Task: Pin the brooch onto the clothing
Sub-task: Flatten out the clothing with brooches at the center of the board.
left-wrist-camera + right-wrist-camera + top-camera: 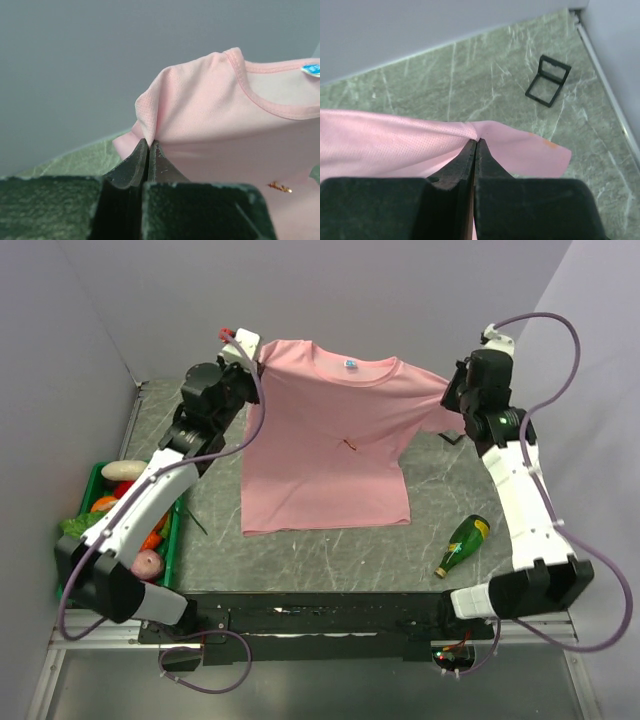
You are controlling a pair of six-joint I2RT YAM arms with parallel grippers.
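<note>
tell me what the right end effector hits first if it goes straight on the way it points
The clothing: the right end effector is shut on its sleeve. Past that fold, probably the table, left of the black frame; depth is unclear.

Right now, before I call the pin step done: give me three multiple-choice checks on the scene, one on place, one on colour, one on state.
1. Where on the shirt is the brooch?
A. on a sleeve
B. on the front, below the collar
C. at the bottom hem

2. The bottle lying right of the shirt is mostly:
A. green
B. blue
C. clear

3. The left tool and right tool are:
A. open above the shirt
B. shut on nothing
C. shut on the shirt, one at each shoulder

Answers:
1 B: the top view shows the small orange pin at mid-chest.
2 A: its body is dark green, with a yellow neck.
3 C: each wrist view shows closed jaws pinching pink fabric.
</note>
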